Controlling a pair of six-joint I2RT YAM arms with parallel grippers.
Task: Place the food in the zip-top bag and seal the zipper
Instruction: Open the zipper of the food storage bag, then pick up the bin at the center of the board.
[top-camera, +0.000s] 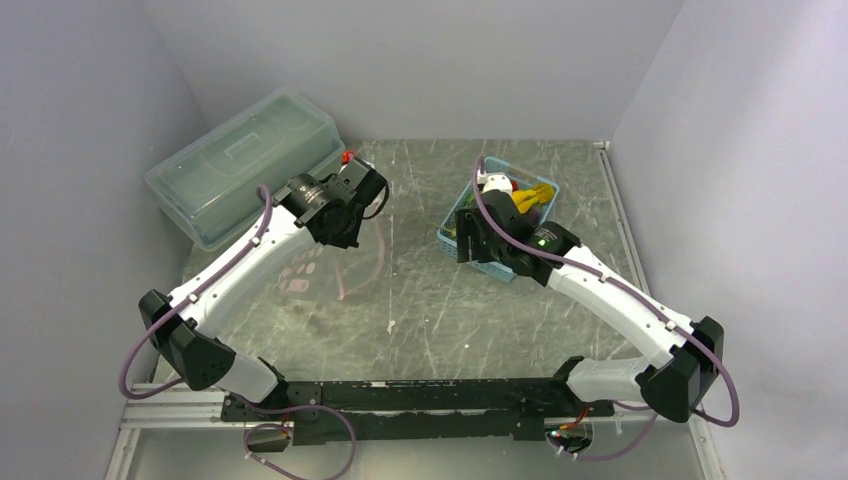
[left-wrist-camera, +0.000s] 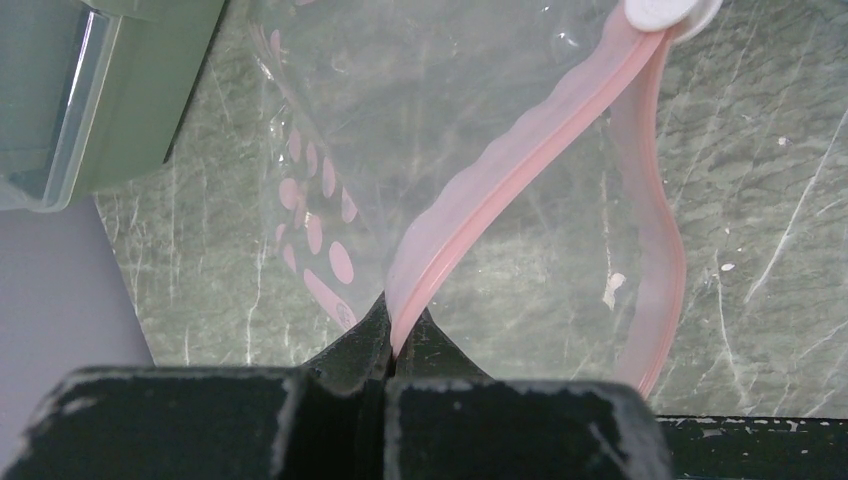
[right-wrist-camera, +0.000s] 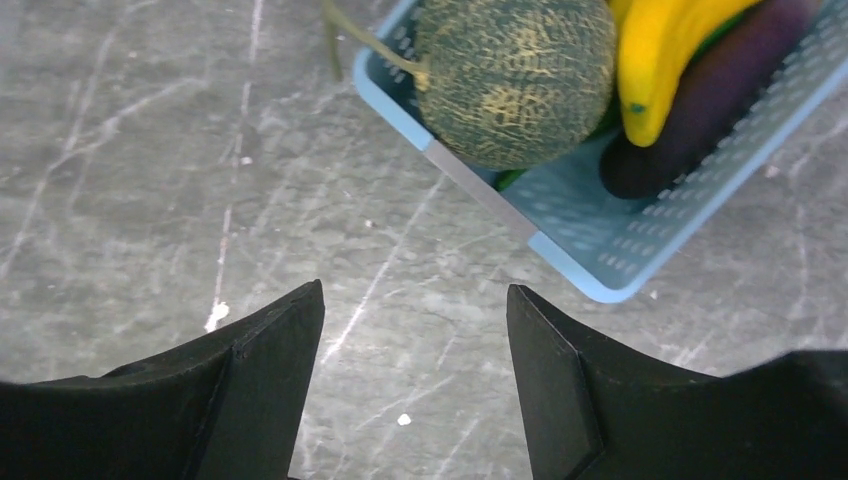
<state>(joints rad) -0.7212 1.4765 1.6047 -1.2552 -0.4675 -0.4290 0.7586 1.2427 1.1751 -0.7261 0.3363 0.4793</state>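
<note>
Left end effector (left-wrist-camera: 388, 350): pressed together on the zipper (left-wrist-camera: 500, 185), holding one lip of the zip-top bag (left-wrist-camera: 420, 100) apart from the other, near the lidded box (top-camera: 245, 165) at the bench's (top-camera: 420, 300) far-left corner.
Right end effector (right-wrist-camera: 415, 330): spread, empty, over bare bench just beside the blue basket (right-wrist-camera: 600, 265).
Food: melon (right-wrist-camera: 515, 75), banana (right-wrist-camera: 660, 70) and aubergine (right-wrist-camera: 700, 110), all in the basket, far-right.
Step tip: centre the fingers on the melon's widest part and keep the bag mouth steady.

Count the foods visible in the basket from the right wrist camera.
3: melon at the basket rim, banana beside it, purple eggplant next along. Green under them hints at more hidden.
</note>
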